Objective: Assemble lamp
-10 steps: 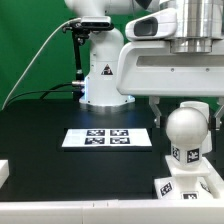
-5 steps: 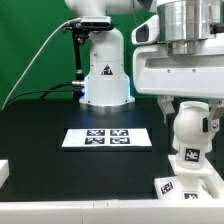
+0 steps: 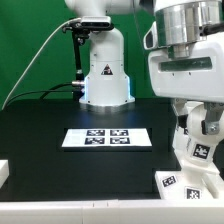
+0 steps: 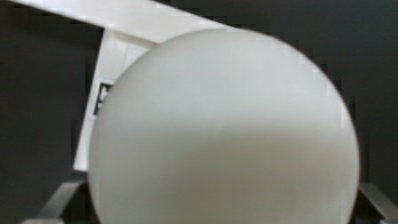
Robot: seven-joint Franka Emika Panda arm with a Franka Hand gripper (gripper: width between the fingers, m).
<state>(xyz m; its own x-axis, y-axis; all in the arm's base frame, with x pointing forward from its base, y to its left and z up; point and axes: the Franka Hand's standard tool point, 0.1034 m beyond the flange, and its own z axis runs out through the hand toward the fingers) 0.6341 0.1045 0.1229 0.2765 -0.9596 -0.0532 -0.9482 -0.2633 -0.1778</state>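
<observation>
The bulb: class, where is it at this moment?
In the exterior view, the bulb stands at the far right, directly under the gripper and above the base, right of the marker board.

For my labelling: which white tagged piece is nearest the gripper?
The white round-headed plastic bulb: the gripper sits over its head. The flat square white base lies lower, the marker board farther off.

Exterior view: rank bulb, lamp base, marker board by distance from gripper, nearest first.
1. Bulb: at the gripper, its head between the fingers, exterior view's right.
2. Lamp base: right under the bulb, bottom right.
3. Marker board: flat on the table, toward the exterior view's left.
</observation>
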